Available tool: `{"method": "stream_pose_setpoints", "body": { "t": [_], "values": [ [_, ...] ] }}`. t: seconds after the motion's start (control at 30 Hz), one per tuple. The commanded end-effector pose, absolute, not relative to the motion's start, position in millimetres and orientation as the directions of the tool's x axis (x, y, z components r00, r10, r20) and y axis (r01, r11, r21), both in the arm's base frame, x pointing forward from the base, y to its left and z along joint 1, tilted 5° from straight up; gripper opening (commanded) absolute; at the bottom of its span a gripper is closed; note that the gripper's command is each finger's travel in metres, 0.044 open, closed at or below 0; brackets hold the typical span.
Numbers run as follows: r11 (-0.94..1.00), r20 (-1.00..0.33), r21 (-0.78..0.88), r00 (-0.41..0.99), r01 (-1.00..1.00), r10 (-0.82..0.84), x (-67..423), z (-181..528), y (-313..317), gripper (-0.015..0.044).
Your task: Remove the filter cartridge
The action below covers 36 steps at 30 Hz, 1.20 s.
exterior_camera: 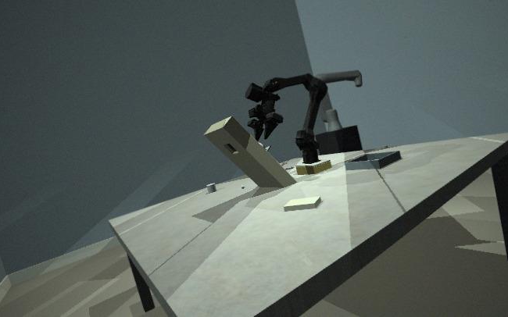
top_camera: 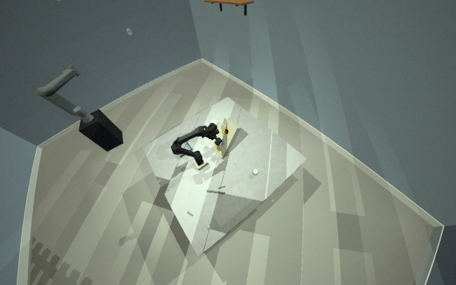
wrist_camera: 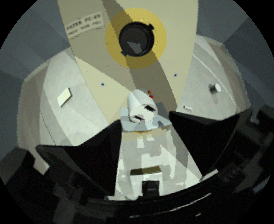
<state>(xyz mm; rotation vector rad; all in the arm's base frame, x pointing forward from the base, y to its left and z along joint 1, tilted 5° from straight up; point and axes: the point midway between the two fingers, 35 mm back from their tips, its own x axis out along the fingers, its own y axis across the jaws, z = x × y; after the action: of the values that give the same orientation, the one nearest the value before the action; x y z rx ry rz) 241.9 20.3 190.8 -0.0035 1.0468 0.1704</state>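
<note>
The cream service panel [top_camera: 231, 138] [exterior_camera: 256, 161] leans on the table. The round white filter cartridge is out of the panel; its dark, empty socket sits inside a yellow ring [wrist_camera: 115, 46]. My gripper [top_camera: 218, 141] [exterior_camera: 265, 127] [wrist_camera: 145, 117] is open and hangs in front of the panel's face, above the cartridge and apart from it. The cartridge shows between the fingers in the wrist view. The dark blue tray [exterior_camera: 374, 159] lies on the table beside my base [exterior_camera: 313, 167].
A flat cream block [exterior_camera: 302, 203] [wrist_camera: 64, 96] and a small grey cylinder [exterior_camera: 211, 187] [top_camera: 255, 171] lie on the table [exterior_camera: 248, 255] [top_camera: 279, 155]. A dark rod [top_camera: 215, 191] lies nearer the table's middle. A grey arm on a black box [top_camera: 100, 134] [exterior_camera: 337, 140] stands beyond the table.
</note>
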Motion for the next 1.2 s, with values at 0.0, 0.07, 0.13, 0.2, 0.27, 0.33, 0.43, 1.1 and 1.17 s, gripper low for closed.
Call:
{"method": "stream_pose_setpoints", "body": {
  "t": [0.0, 0.07, 0.13, 0.2, 0.27, 0.33, 0.43, 1.1, 1.17],
  "values": [
    [0.988, -0.864, 0.079, 0.485, -0.132, 0.133, 246.2, 183.1, 20.6, 0.0305],
    [0.988, -0.864, 0.079, 0.485, -0.132, 0.133, 247.9, 180.3, 21.0, 0.0305],
    [0.988, -0.864, 0.079, 0.485, -0.132, 0.133, 249.5, 177.5, 21.5, 0.0305],
    [0.988, -0.864, 0.079, 0.485, -0.132, 0.134, 251.1, 174.7, 21.9, 0.0305],
    [0.988, -0.864, 0.079, 0.486, -0.132, 0.134, 252.6, 171.9, 22.4, 0.0305],
    [0.988, -0.864, 0.079, 0.486, -0.132, 0.134, 254.1, 169.1, 22.8, 0.0305],
    [0.988, -0.864, 0.079, 0.486, -0.132, 0.134, 256.3, 164.9, 23.5, 0.0305],
    [0.987, -0.863, 0.080, 0.486, -0.139, 0.139, 259.1, 157.8, 25.5, 0.0199],
    [0.987, -0.863, 0.080, 0.486, -0.139, 0.139, 259.1, 157.8, 25.5, 0.0186]
  ]
}}
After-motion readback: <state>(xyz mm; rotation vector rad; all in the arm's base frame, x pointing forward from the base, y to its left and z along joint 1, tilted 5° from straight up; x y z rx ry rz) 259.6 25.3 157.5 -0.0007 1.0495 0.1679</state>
